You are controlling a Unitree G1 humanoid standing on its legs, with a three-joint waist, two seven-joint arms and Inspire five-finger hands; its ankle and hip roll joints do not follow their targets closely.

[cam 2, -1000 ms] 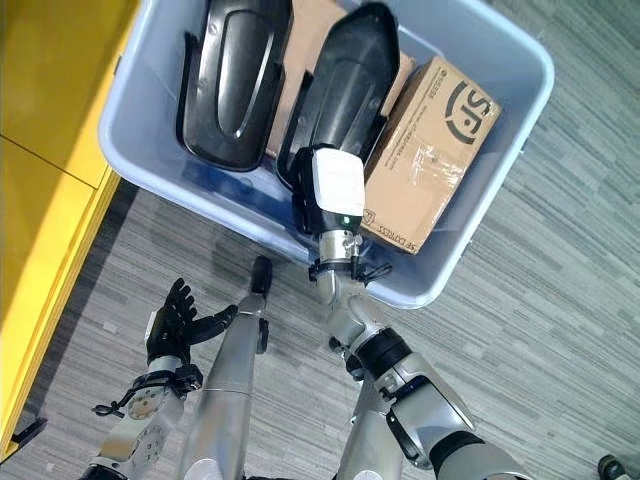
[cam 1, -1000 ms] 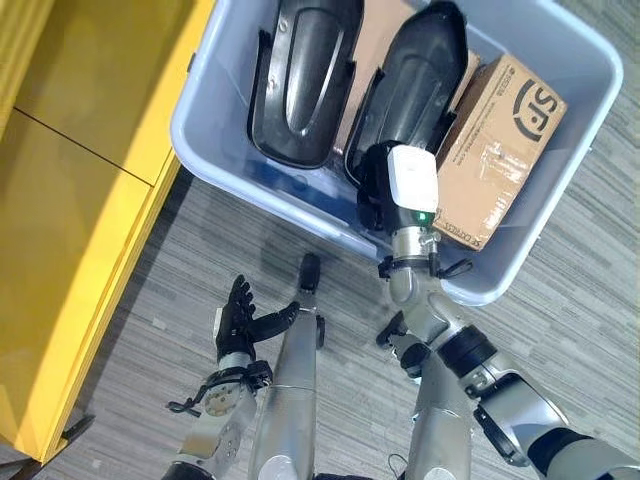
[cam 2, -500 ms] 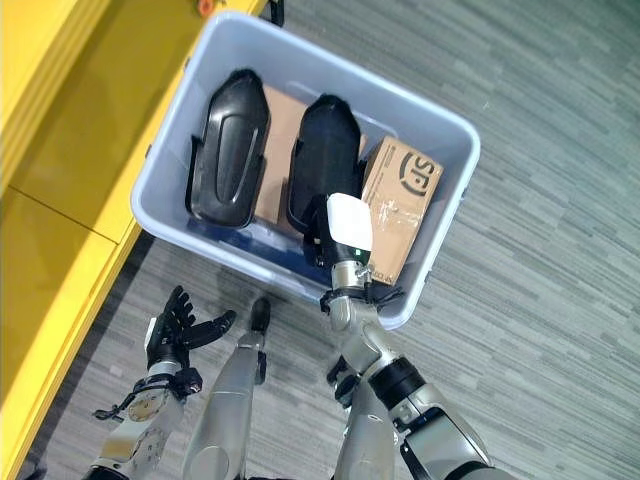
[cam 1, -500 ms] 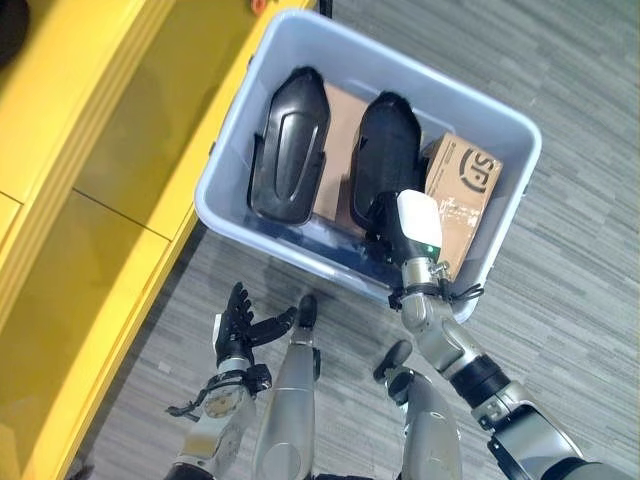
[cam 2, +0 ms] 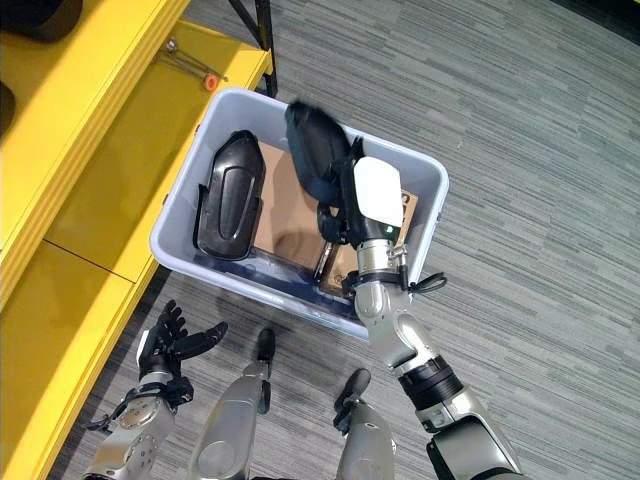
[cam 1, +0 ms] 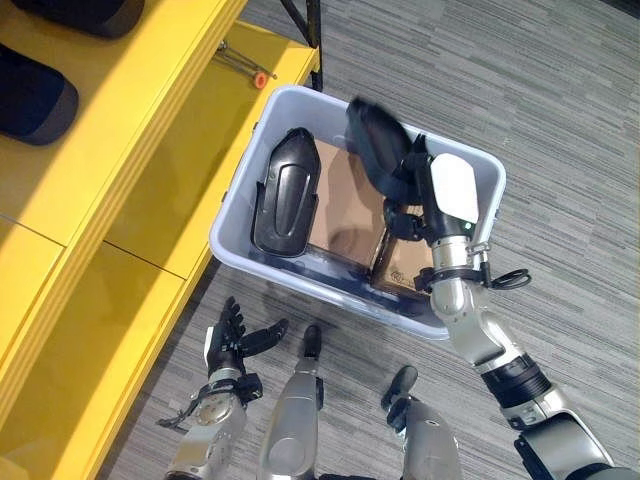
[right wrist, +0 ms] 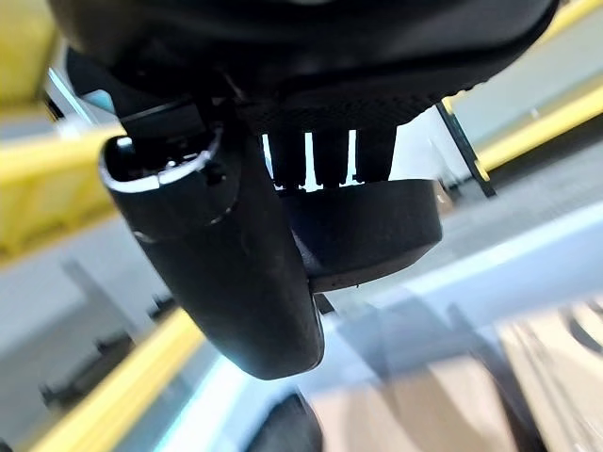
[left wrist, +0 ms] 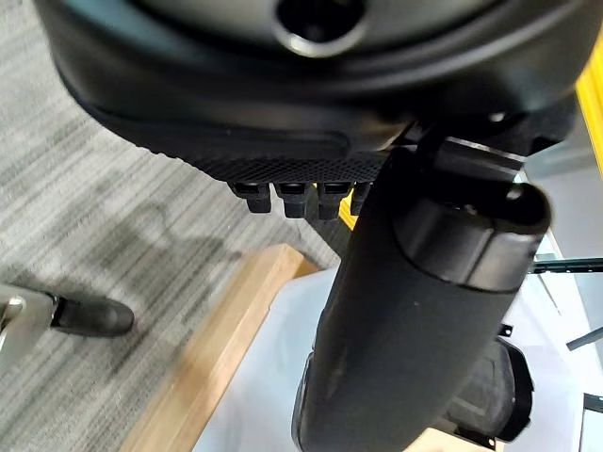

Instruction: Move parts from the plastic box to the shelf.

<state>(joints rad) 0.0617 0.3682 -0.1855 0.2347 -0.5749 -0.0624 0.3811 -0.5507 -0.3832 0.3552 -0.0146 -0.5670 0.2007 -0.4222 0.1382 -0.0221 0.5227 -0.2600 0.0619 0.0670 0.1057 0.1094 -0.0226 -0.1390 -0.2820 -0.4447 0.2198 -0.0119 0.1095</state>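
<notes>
Above the plastic box (cam 1: pixel 470 185) my right hand (cam 1: pixel 410 195) grips a black part (cam 1: pixel 372 135), left hand (cam 1: pixel 232 345) open and idle; should keep it level swinging toward the shelf (cam 1: pixel 150 120)

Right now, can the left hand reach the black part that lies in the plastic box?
Probably not yet: the left hand hangs open low outside the plastic box, whose wall stands between it and the black part.
</notes>
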